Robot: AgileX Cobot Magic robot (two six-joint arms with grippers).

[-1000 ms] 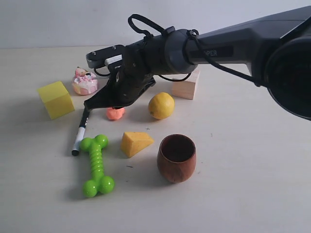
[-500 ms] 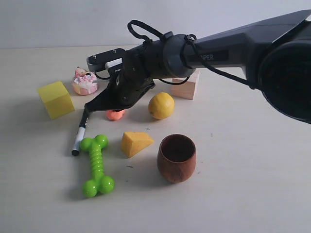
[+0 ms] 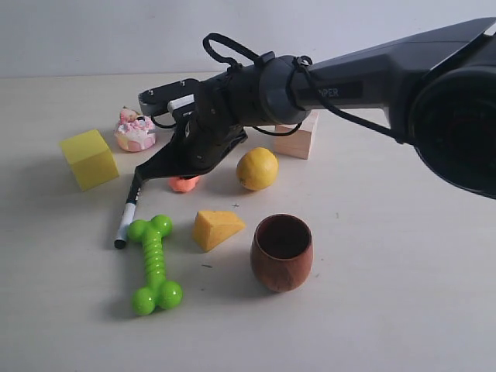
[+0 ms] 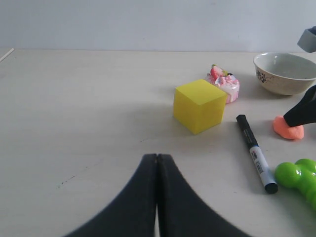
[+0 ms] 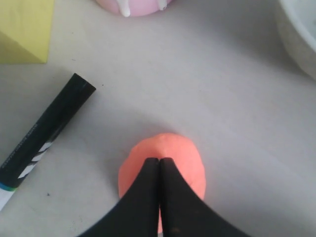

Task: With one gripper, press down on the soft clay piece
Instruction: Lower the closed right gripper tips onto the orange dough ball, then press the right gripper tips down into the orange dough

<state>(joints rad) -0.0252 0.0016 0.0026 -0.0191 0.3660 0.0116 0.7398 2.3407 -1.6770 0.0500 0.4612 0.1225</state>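
Note:
The soft clay piece (image 3: 184,184) is a small salmon-orange lump on the table, left of the lemon (image 3: 257,168). My right gripper (image 3: 180,175) is shut, and its tips (image 5: 159,160) rest on top of the clay (image 5: 182,153), covering its far half. From the left wrist view the clay (image 4: 289,130) lies beside the marker with the right arm's black finger (image 4: 302,112) touching its top. My left gripper (image 4: 157,156) is shut on nothing, hovering over bare table short of the yellow cube; it does not show in the exterior view.
Around the clay are a black-and-white marker (image 3: 125,217), a yellow cube (image 3: 90,159), a pink cake toy (image 3: 135,130) and a wooden block (image 3: 298,138). Nearer the front lie a green bone toy (image 3: 155,263), a cheese wedge (image 3: 215,229) and a wooden cup (image 3: 282,252). A ceramic bowl (image 4: 285,72) stands behind the clay.
The right gripper has come down slightly onto the clay, which now shows less under the fingers. Over the last half second it has barely moved.

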